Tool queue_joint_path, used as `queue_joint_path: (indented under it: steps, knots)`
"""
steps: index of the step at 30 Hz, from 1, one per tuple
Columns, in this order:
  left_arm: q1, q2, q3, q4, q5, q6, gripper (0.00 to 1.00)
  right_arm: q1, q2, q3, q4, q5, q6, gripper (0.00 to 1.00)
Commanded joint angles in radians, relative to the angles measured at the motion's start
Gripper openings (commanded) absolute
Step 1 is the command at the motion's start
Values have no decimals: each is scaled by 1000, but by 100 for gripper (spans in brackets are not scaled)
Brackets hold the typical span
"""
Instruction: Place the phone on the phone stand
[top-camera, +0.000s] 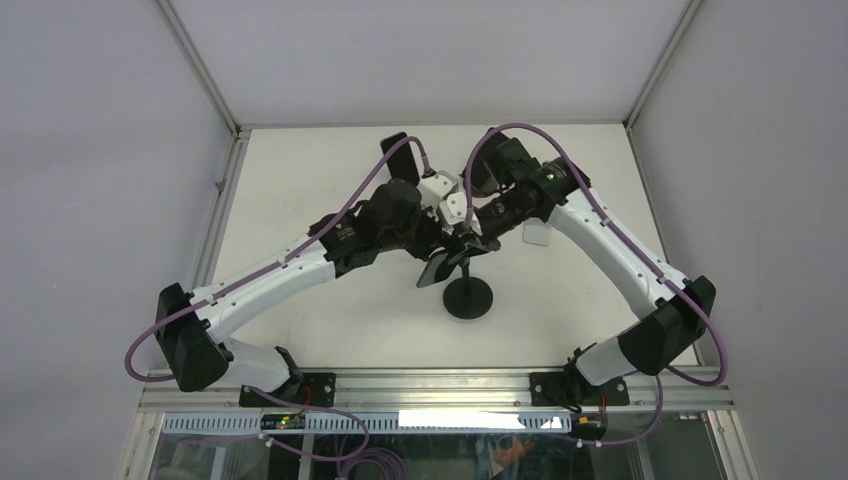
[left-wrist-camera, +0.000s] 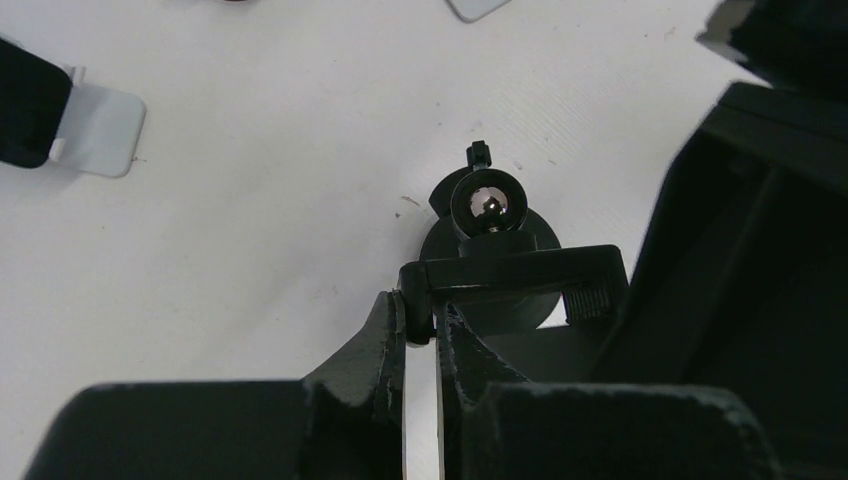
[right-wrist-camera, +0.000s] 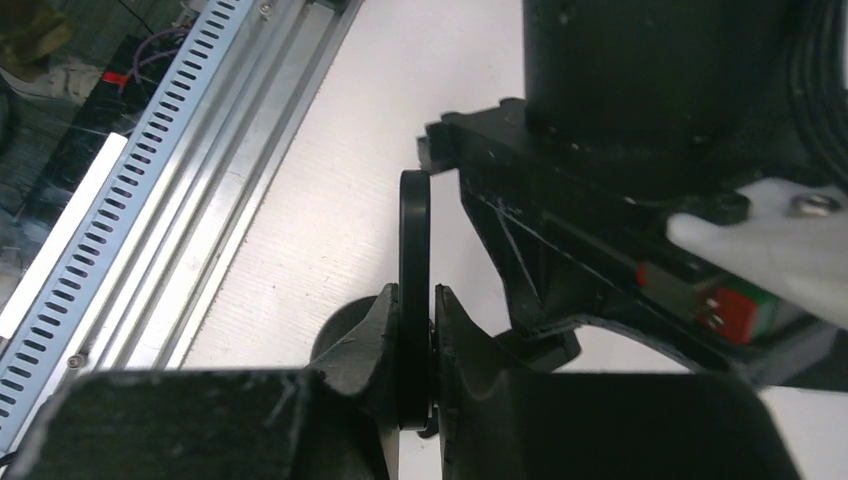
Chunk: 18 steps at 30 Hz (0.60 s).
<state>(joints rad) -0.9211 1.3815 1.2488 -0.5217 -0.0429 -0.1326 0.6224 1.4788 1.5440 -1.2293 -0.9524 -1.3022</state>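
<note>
Right pincer (right-wrist-camera: 415, 395) clenches the thin, round-edged black phone (right-wrist-camera: 414, 240); left pincer (left-wrist-camera: 420, 318) seemingly nips the matte phone stand (left-wrist-camera: 512, 271).

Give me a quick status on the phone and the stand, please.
Left fingers shut on stand cradle. Right fingers shut on phone, edge-on above stand base, not yet seated. Nothing seen in the way.

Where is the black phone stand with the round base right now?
In the top view, the black phone stand sits mid-table, its round base just right of the dark phone held in the right gripper.
</note>
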Motion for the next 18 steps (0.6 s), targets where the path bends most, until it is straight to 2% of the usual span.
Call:
queue_joint_path:
  steps: [1,10,14,18]
  knots:
    - [7,-74,3,111,109,2,0,-26,-36,36,52,8,-28,0]
    - [7,-78,1,108,114,20,0,-65,-51,6,76,21,14,0]
    - [8,-100,-13,109,16,45,0,-80,-67,-9,83,16,96,0]
    - [7,-122,-25,112,-82,90,0,-92,-112,-86,164,67,235,0]
